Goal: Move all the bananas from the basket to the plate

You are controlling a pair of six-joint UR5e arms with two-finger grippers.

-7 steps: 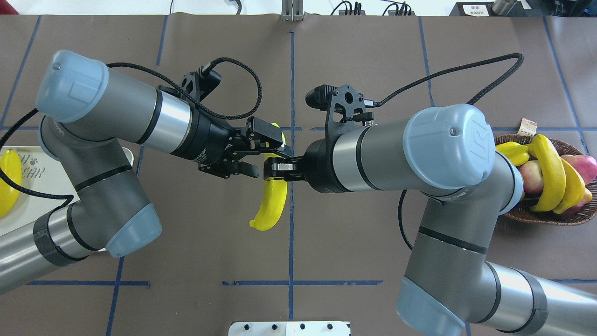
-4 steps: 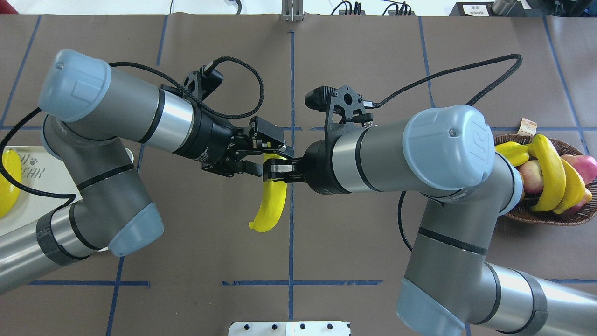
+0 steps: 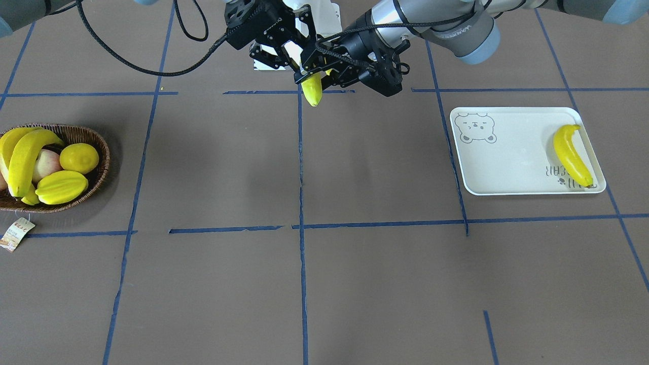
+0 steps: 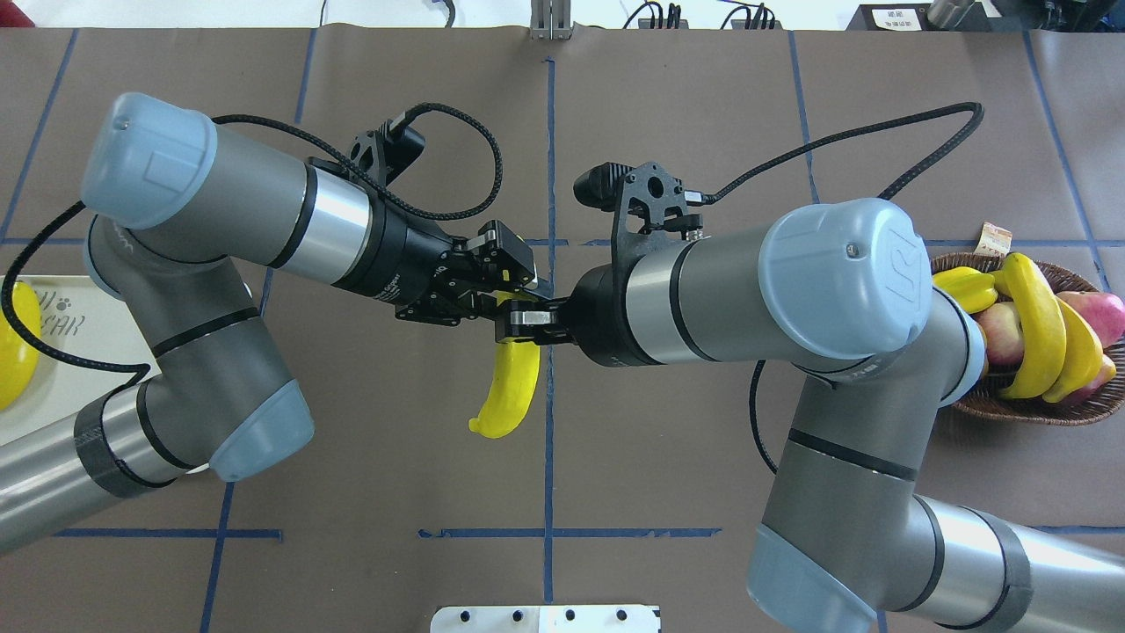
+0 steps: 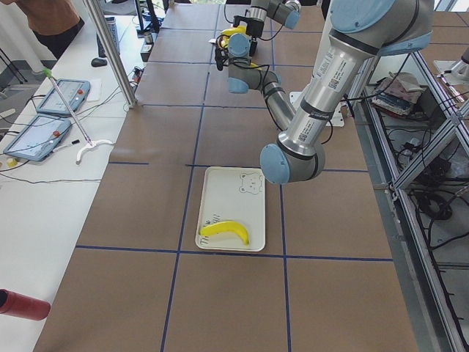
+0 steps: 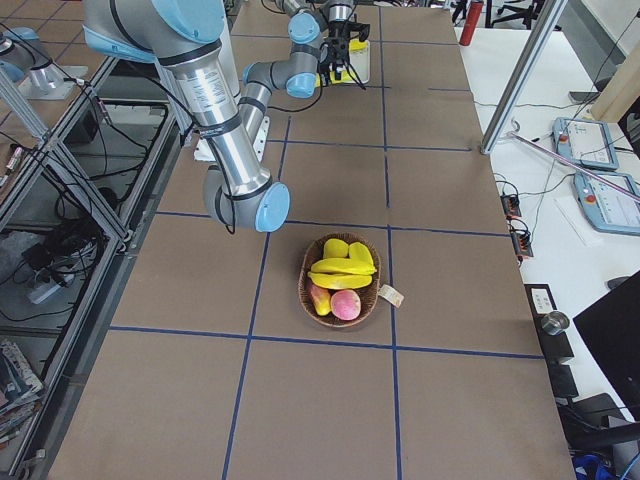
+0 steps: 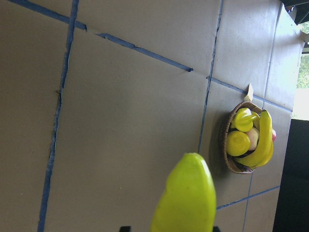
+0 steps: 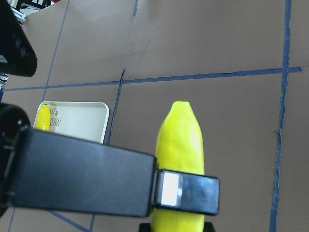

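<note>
One banana point(image 4: 508, 391) hangs above the table's middle, held at its upper part by my right gripper. My left gripper point(image 4: 504, 294) is closing on its top end, and my right gripper point(image 4: 520, 326) is shut on it just below. This banana also fills the left wrist view point(image 7: 186, 203) and the right wrist view point(image 8: 179, 140). The plate point(image 3: 512, 157) lies on my left side with one banana point(image 3: 571, 154) on it. The basket point(image 3: 99, 190) on my right side holds two bananas point(image 3: 24, 152).
The basket also holds a starfruit point(image 3: 61, 186), a lemon point(image 3: 79, 158) and apples point(image 4: 1099, 315). Its paper tag point(image 3: 15, 234) lies on the table beside it. A white mount plate point(image 4: 545, 618) sits at the table's near edge.
My left gripper moved in toward the banana and began to close its open fingers on the top end. My right gripper kept its hold and stayed in place.
</note>
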